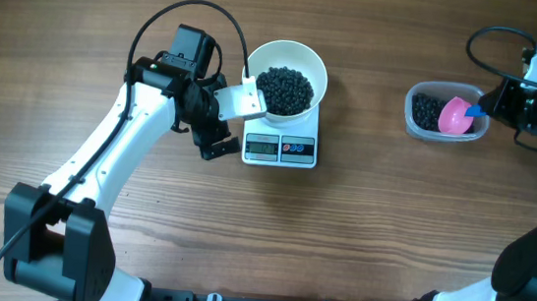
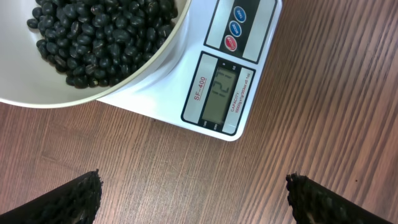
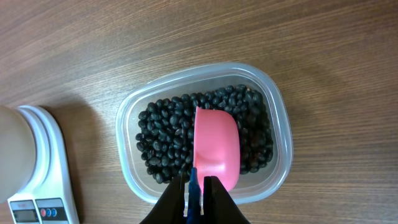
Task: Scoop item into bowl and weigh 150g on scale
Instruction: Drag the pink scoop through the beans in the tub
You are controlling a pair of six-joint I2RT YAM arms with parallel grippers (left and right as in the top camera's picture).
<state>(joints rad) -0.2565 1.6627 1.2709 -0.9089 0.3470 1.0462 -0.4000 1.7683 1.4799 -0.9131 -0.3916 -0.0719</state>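
The white bowl (image 1: 313, 60) stands on the scale (image 1: 302, 132) and holds a heap of black beans (image 1: 284, 90). In the left wrist view the bowl's wall (image 2: 155, 62) and the scale's display (image 2: 219, 92) lie ahead of my left gripper (image 2: 193, 180). That gripper is open over bare wood, just left of the scale (image 1: 212, 137). My right gripper (image 3: 198, 179) is shut on the blue handle of the pink scoop (image 3: 216, 149). The scoop (image 1: 457, 116) rests on more beans (image 3: 168, 137) inside the clear tub (image 3: 127, 168).
The clear tub (image 1: 417, 127) sits at the right of the table, about a hand's width from the scale. The left arm's black cable (image 1: 178, 13) loops left of the bowl. Bare wooden tabletop (image 1: 360, 229) surrounds everything.
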